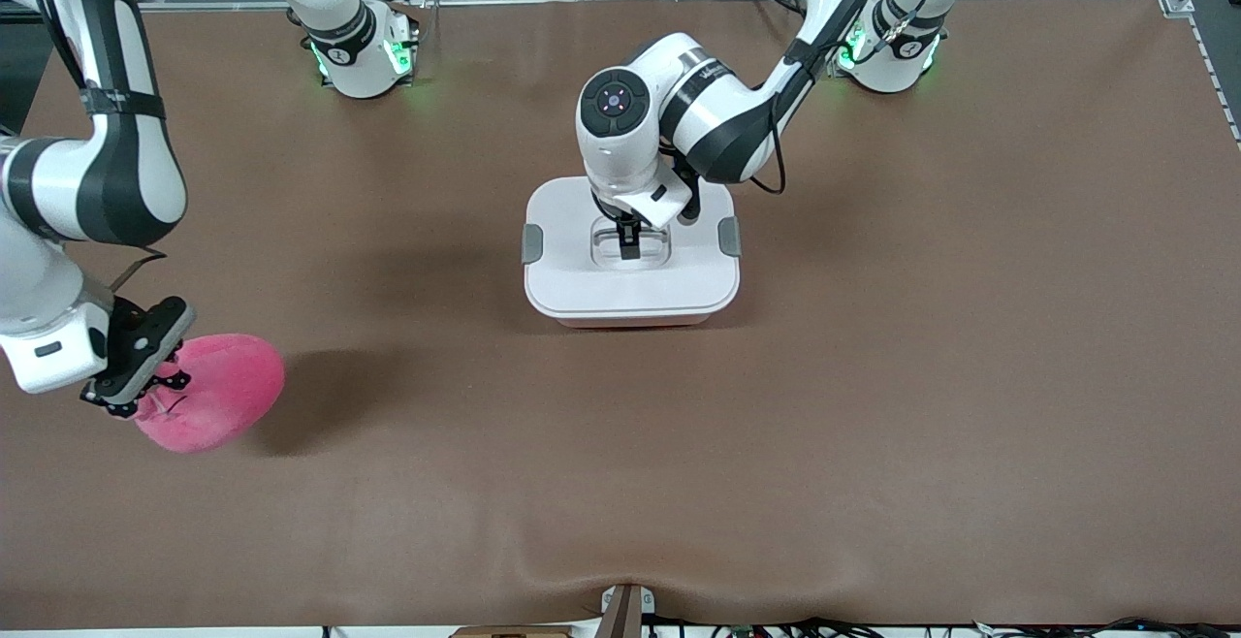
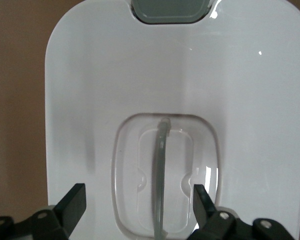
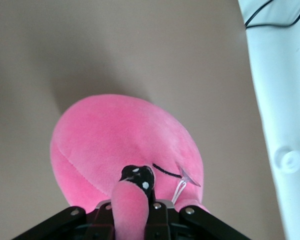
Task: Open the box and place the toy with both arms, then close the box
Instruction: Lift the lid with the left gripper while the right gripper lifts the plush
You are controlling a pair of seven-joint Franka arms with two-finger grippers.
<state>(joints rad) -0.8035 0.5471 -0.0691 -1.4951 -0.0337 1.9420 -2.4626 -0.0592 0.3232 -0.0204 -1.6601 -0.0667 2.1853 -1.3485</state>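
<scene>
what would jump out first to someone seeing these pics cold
The bright pink toy stands out first, at the right arm's end of the table, with the right gripper shut on it. Next comes the white-lidded box at mid-table, its lid on, with the left gripper down at the lid's recessed handle, jaws open to either side of it.
</scene>
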